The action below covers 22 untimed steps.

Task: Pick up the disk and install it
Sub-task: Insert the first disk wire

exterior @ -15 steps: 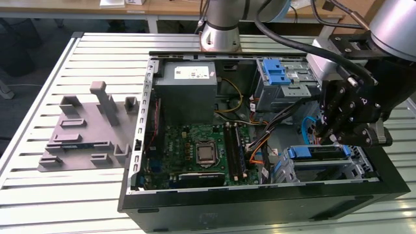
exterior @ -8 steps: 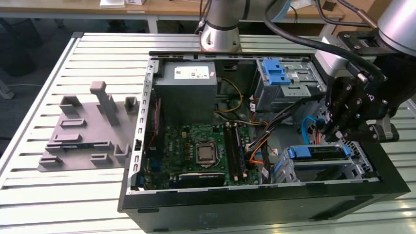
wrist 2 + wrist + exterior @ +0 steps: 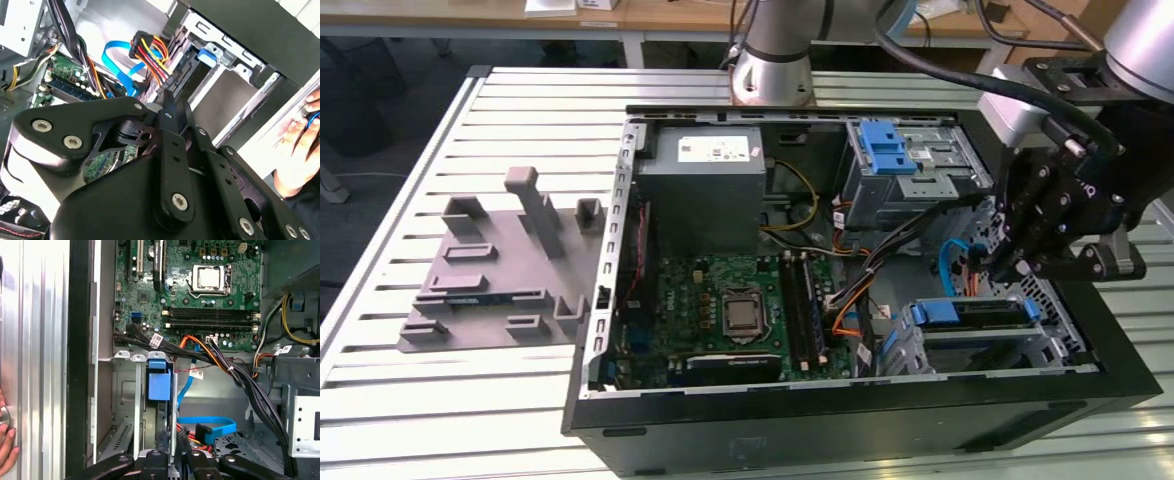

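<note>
Gripper [image 3: 1011,268] hangs just above the disk [image 3: 970,313], lower right of the exterior frame; clenched. Disk sits inside the case [image 3: 854,430], blue rail up.

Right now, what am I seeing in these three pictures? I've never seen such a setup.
A robot arm with a gripper works over an open computer case on a slatted table. One picture comes from a camera off the arm; two come from cameras near its wrist, looking into the case. A grey fixture lies beside the case. The gripper hangs just above the disk, which sits in a bay; whether it grips it, I can't tell. A person's hand shows beside the case.
</note>
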Available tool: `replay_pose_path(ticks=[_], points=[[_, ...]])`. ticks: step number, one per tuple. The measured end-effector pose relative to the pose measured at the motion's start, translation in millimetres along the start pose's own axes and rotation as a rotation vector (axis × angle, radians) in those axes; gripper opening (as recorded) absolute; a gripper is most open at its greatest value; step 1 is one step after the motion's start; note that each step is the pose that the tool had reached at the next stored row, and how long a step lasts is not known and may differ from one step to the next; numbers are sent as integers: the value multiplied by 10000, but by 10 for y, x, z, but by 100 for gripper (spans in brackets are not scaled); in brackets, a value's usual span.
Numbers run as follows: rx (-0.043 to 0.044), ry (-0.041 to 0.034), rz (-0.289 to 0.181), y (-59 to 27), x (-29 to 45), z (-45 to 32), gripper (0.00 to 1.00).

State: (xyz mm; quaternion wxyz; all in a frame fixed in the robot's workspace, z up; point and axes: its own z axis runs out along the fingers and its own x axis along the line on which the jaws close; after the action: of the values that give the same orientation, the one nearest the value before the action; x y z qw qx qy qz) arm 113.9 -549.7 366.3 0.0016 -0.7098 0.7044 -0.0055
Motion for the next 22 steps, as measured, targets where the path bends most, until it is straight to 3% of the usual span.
replay_pose_path(ticks=[1, 5, 10, 22], points=[[0, 0, -1, -5, -13, 1, 22], [-1, 116, 0, -8, -32, 18, 22], [-2, 149, 70, -44, -113, 37, 22], [-5, 187, 296, -96, -114, 81, 22]])
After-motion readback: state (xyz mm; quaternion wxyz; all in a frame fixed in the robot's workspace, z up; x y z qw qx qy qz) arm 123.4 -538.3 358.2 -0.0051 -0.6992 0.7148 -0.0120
